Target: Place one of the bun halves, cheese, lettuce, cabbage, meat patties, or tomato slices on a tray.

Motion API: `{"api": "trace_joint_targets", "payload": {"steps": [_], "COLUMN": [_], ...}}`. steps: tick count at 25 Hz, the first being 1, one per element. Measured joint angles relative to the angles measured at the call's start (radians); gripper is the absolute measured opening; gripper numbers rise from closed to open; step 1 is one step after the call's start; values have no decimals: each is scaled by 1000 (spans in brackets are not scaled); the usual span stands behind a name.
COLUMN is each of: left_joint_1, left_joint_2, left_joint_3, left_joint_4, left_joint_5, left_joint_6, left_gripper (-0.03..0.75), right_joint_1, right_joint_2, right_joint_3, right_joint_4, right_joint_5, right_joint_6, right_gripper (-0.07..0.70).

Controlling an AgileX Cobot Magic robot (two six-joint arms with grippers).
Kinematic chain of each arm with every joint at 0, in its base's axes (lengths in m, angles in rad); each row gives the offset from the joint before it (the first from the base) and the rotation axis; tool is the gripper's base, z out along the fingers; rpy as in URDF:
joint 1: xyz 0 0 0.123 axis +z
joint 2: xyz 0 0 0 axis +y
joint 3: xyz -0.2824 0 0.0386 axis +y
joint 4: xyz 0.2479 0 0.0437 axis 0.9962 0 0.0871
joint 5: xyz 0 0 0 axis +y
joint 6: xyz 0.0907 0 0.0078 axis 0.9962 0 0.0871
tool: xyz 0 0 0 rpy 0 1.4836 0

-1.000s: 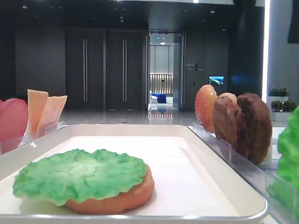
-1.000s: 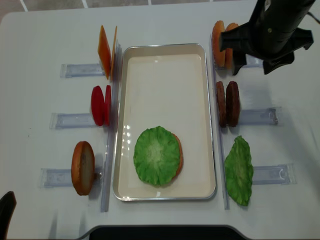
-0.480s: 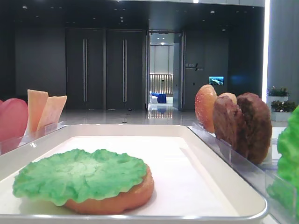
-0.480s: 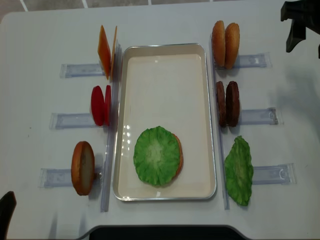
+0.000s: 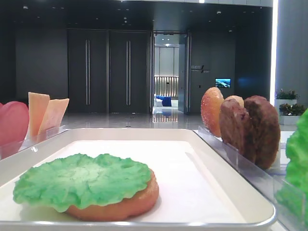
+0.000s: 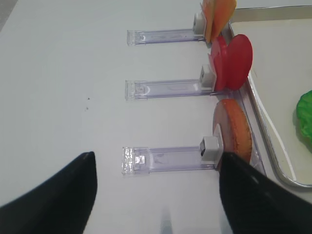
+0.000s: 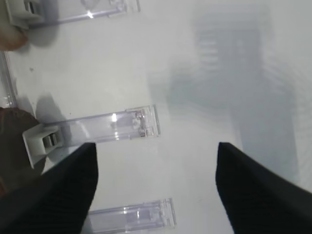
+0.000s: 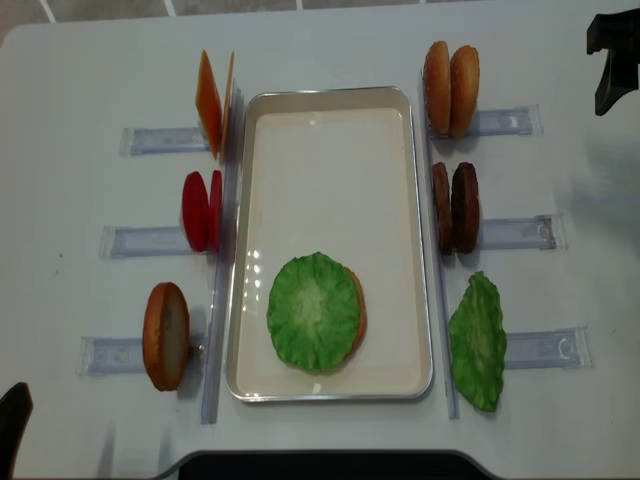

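left gripper [image 6: 156, 195]: jaws apart, empty; bun half [image 6: 233, 129] in its holder just ahead, a bit right
tray [image 8: 330, 110]: lettuce [image 8: 313, 311] on a bun already
right gripper [image 7: 156, 190]: fingers wide, nothing held, patties [image 8: 454, 207] off to its left
step: between picks imo, next needs a fresh reach
change: right arm pulled back from over the buns to the table edge

Overhead on a white surface [image 8: 330, 40], a cream tray [image 8: 330, 100] lies at the middle. In its near half a lettuce leaf [image 8: 312, 311] covers a bun half [image 8: 358, 313]. Left of the tray, upright in clear holders [image 8: 150, 141]: cheese slices [image 8: 209, 103], tomato slices [image 8: 201, 210], one bun half [image 8: 166, 335]. On the right: two bun halves [image 8: 450, 76], two meat patties [image 8: 455, 207], another lettuce leaf [image 8: 477, 341]. My right arm [image 8: 615, 55] shows dark at the top right edge.
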Motion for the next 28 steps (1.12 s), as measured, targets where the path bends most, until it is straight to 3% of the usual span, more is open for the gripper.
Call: {"api": "trace_joint_targets", "payload": {"steps": [20, 28], "left_joint_1": [0, 0], "left_joint_2": [0, 0], "left_joint_3": [0, 0], "left_joint_4": [0, 0], "left_joint_5": [0, 0], "left_joint_6": [0, 0], "left_gripper": [597, 597], "right_joint_1": [0, 0], "right_joint_2": [-520, -742], "right_joint_3": [329, 411], "right_joint_4": [-20, -22], "right_joint_5": [4, 5], "right_joint_6": [-1, -5], "right_gripper": [486, 486]}}
